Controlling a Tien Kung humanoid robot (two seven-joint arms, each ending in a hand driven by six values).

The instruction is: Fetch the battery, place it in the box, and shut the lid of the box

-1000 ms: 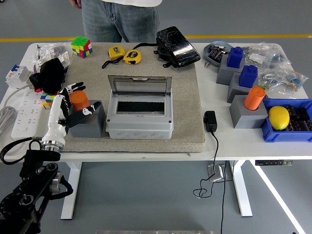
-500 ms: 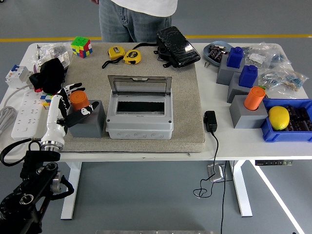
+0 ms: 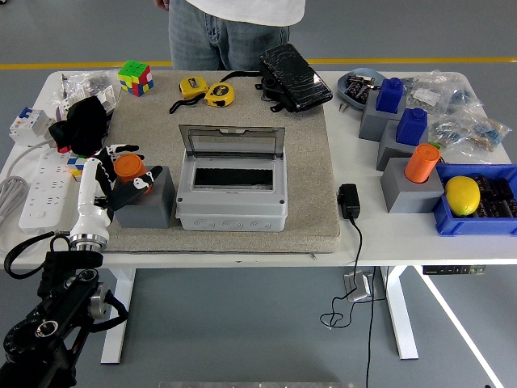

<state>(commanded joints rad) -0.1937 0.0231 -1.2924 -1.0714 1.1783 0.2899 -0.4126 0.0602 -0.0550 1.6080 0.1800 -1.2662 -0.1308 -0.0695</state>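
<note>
One hand (image 3: 121, 174), the left one, is around the orange battery (image 3: 128, 167) that stands on a grey block (image 3: 148, 200), with white fingers curled at both sides of it, though how firmly they press is hard to make out. Just to the right of the hand the grey box (image 3: 231, 192) sits on the bench (image 3: 355, 242) with its lid (image 3: 231, 141) standing open, and its dark inside cannot be seen clearly. Beyond the hand, a person (image 3: 230, 28) is cut off by the top edge.

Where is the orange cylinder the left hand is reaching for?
In the head view, the orange cylinder sits atop a grey block at table left, beside the open grey box, the left hand around it.
</note>
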